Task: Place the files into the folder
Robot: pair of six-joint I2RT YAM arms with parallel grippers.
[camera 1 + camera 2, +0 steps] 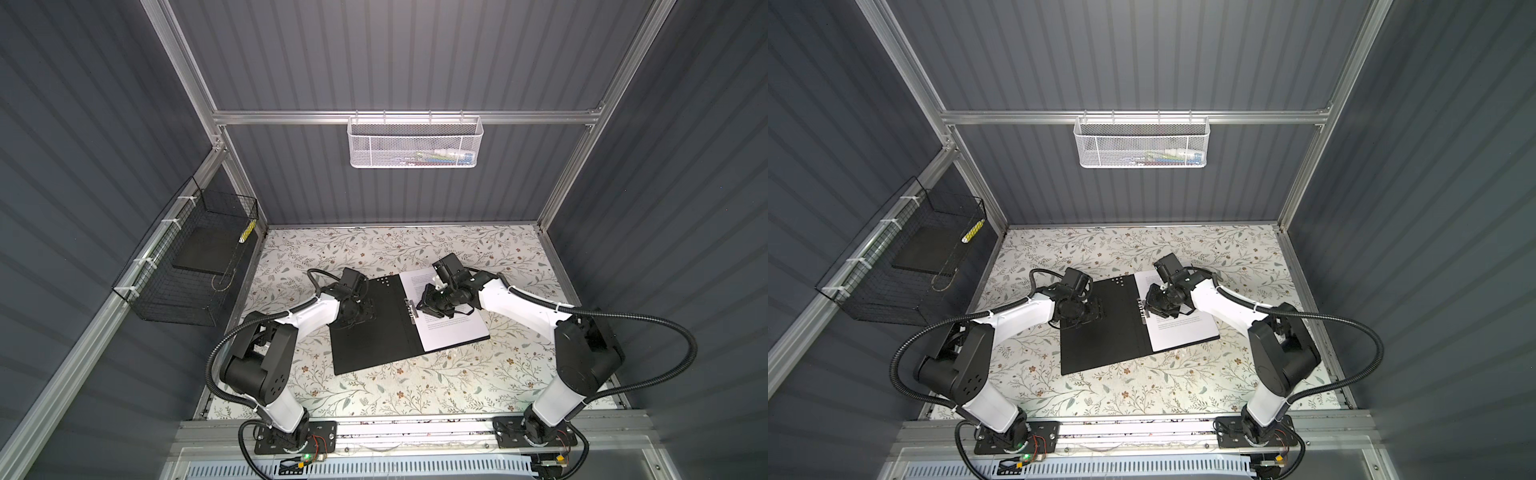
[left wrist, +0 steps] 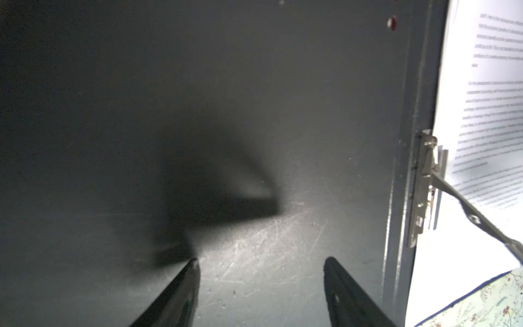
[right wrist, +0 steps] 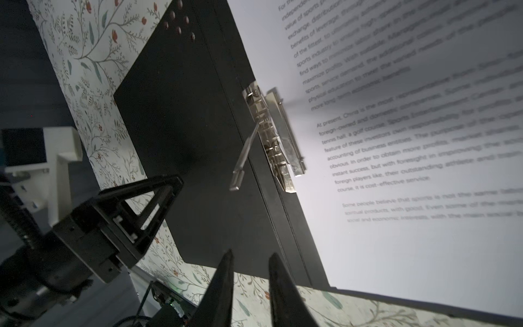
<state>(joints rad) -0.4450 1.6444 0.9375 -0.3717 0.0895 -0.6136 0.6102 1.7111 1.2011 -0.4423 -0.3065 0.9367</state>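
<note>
The folder (image 1: 374,336) (image 1: 1100,345) lies open and flat in the middle of the table, black inside up. The files (image 1: 453,328) (image 1: 1183,328), white sheets with printed text, lie on its right half (image 3: 410,170). At the spine is a metal clip (image 3: 274,136) (image 2: 424,184) with its thin lever (image 3: 244,158) standing up. My left gripper (image 1: 365,309) (image 2: 261,260) is open, its tips low over the bare left flap (image 2: 254,113). My right gripper (image 1: 419,305) (image 3: 251,252) hovers beside the clip. Its jaws are a little apart and hold nothing.
A black wire basket (image 1: 187,266) hangs on the left wall with a dark flat slab (image 1: 203,249) inside. A white mesh basket (image 1: 415,141) hangs on the back wall. The floral table cover (image 1: 374,395) surrounds the folder.
</note>
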